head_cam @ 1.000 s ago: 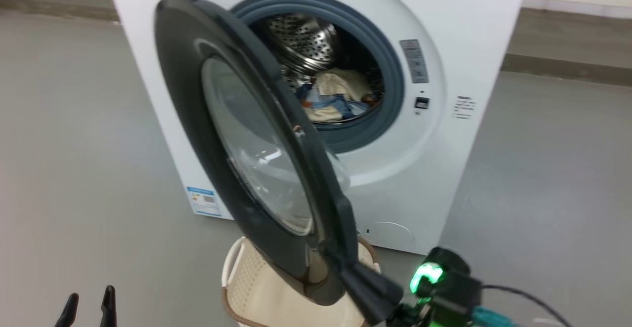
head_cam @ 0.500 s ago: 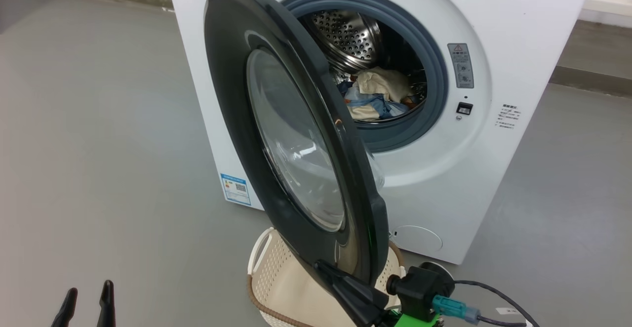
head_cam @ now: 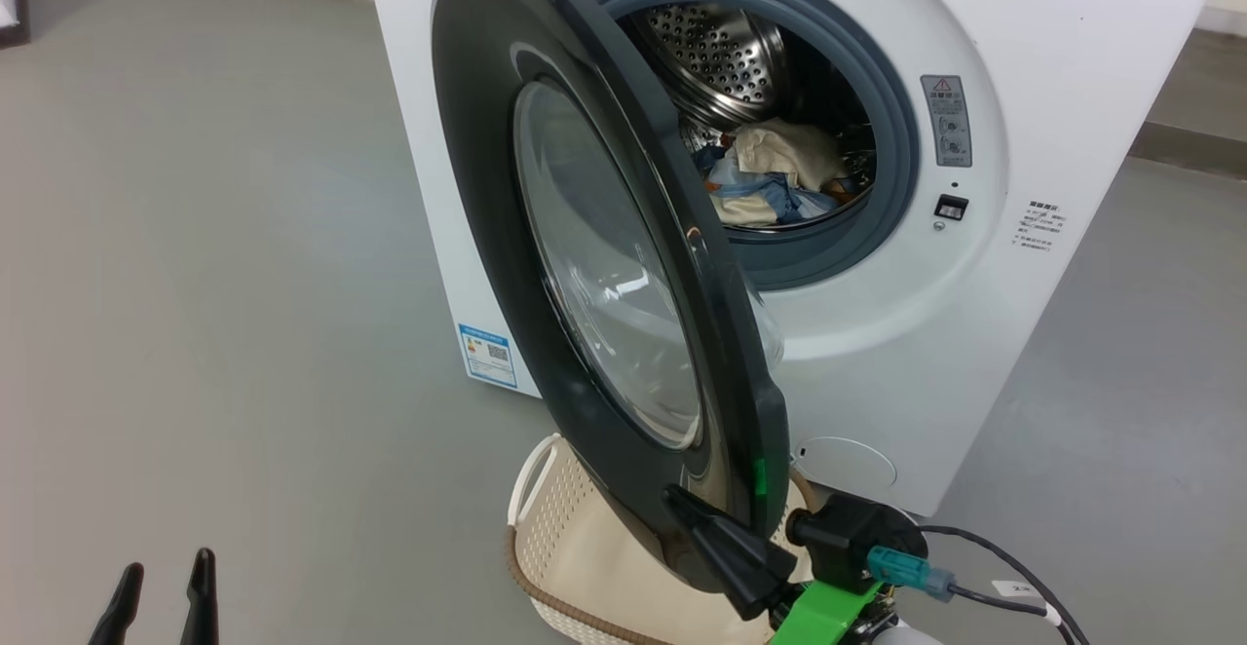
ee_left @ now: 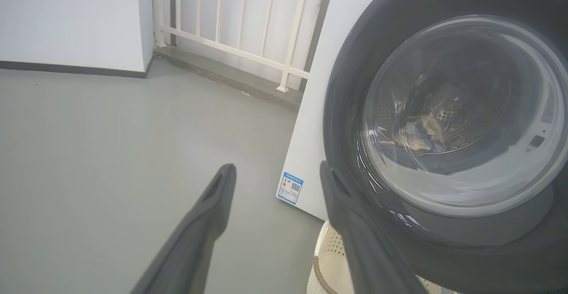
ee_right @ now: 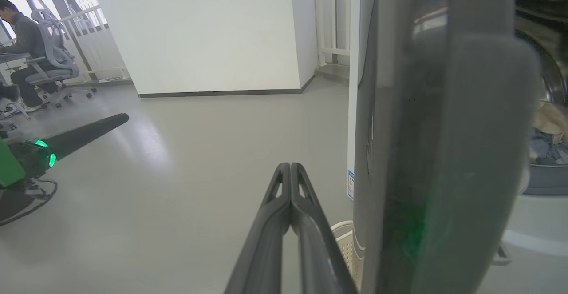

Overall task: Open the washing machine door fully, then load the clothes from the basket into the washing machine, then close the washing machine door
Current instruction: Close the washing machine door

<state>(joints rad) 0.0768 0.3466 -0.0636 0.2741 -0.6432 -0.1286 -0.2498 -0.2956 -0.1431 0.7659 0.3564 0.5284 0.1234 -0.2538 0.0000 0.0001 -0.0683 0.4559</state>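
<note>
**Closing the washing machine door (head_cam: 594, 255), clothes (head_cam: 774, 172) loaded.**
Clenched right end effector (head_cam: 697, 523) should press it squarely until latched; left end effector (head_cam: 168, 567) spread wide, idle.

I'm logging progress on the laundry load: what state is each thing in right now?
washing machine door: open, swung out above the basket.
washing machine: drum exposed, loaded.
clothes: inside the drum.
basket: on the floor, visible part empty.
left gripper: open, holding nothing.
right gripper: shut, tips by the door's lower rim.
</note>
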